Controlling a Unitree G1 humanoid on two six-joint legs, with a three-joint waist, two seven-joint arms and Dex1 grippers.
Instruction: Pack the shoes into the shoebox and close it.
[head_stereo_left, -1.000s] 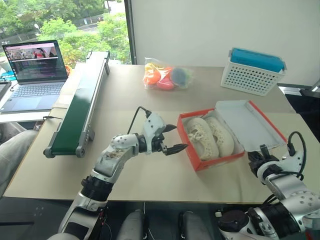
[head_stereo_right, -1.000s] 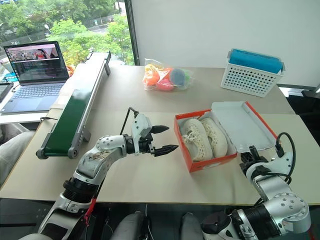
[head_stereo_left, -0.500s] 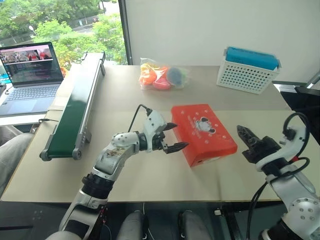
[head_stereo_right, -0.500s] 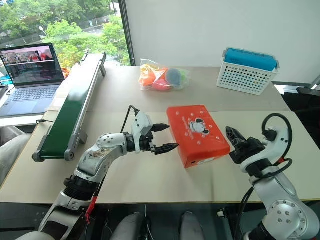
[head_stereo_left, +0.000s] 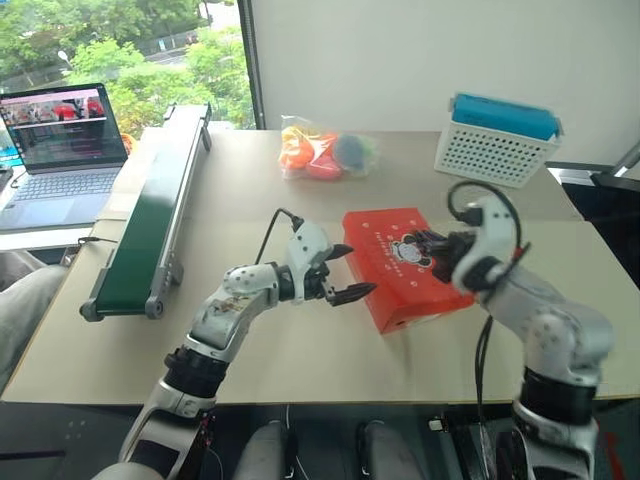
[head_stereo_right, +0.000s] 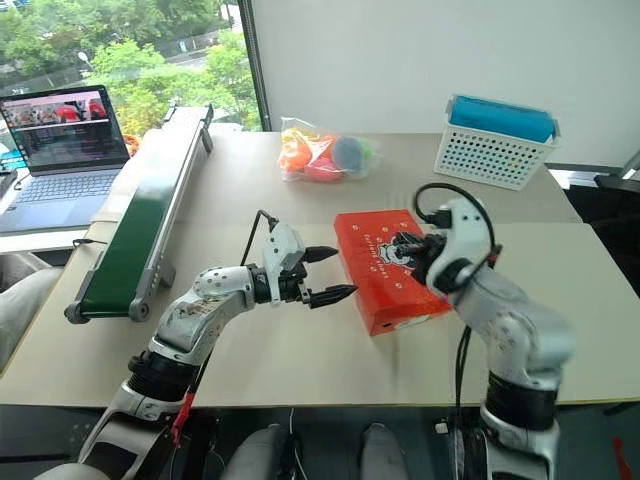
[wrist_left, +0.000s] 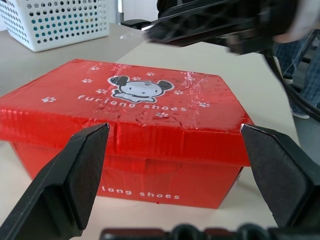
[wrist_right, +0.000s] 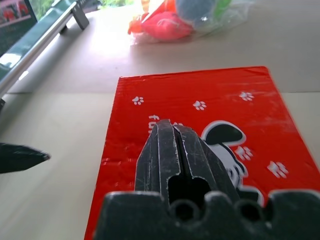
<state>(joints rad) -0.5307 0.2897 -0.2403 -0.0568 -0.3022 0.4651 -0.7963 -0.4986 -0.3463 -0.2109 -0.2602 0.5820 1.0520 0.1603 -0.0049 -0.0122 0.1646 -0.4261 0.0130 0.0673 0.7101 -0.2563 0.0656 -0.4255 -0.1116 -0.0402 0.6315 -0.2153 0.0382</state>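
The orange-red shoebox lies shut on the table, its lid printed with a cartoon dog and white paw marks. The shoes are hidden. My left gripper is open and level beside the box's left side, both fingertips pointing at that side wall without touching it. My right gripper is shut with nothing in it, its closed fingertips low over the middle of the lid near the dog picture. Whether they press on the lid I cannot tell.
A green conveyor runs along the table's left side, with a laptop beyond it. At the back lie a clear bag of colourful toys and a white perforated basket with a blue top.
The shoebox, open with both shoes showing a second ago, now has its lid down. My right gripper swung from the table's right front edge up and left over the lid. The left gripper stayed.
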